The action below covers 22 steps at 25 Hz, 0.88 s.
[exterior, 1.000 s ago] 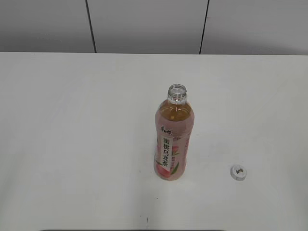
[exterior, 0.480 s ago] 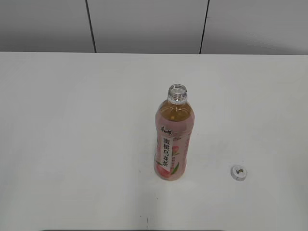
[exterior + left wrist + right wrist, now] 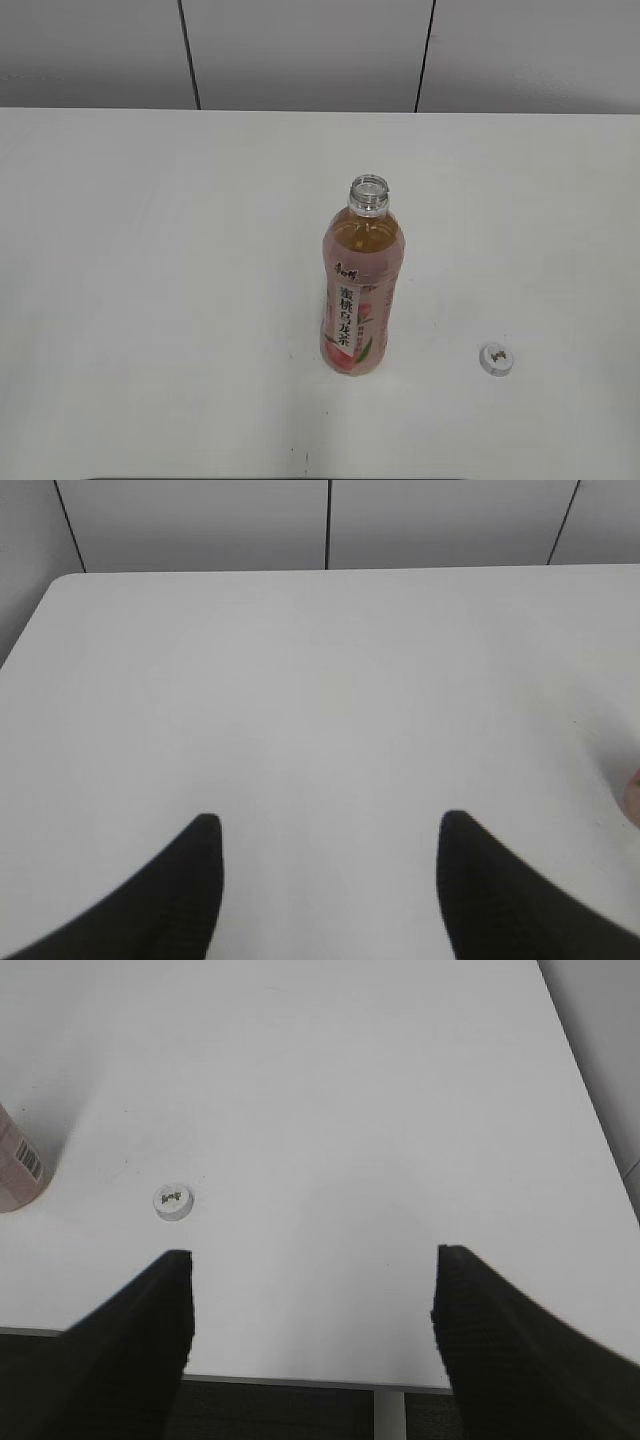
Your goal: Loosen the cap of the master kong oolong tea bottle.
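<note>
We see the bottle (image 3: 362, 290) standing upright on the white table (image 3: 150, 300), its neck bare and open. The cap (image 3: 496, 358) lies on the table well off to the bottle's right, near its base level, mark facing up. Our left gripper (image 3: 330, 825) has its jaws spread wide over bare table, gripping nothing. Our right gripper (image 3: 310, 1260) is likewise wide apart and empty, with the cap (image 3: 173, 1200) just ahead of its left finger, beside the bottle (image 3: 18, 1165).
</note>
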Each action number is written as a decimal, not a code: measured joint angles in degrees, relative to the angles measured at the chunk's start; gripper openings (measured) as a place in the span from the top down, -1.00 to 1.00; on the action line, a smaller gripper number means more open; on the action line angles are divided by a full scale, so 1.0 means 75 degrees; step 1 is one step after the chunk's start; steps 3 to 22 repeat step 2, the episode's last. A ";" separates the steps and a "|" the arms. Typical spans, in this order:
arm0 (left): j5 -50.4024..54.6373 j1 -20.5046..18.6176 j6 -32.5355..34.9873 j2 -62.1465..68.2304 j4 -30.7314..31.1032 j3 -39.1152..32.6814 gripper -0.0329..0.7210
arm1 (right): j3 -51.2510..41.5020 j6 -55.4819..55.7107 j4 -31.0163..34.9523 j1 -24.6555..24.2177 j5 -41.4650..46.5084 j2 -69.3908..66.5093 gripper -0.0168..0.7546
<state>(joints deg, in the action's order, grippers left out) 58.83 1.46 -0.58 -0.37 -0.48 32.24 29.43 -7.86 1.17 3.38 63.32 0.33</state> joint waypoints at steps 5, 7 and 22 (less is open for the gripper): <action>0.0000 0.0000 0.0000 0.0000 0.0000 0.0000 -0.16 | 0.0000 0.0000 0.0000 0.0000 0.0000 0.0000 -0.51; 0.0000 0.0000 0.0000 0.0000 0.0000 0.0000 -0.16 | 0.0000 0.0000 0.0000 0.0000 0.0000 0.0000 -0.51; 0.0000 0.0000 0.0000 0.0000 0.0000 0.0000 -0.16 | 0.0000 0.0000 0.0000 0.0000 0.0000 0.0000 -0.51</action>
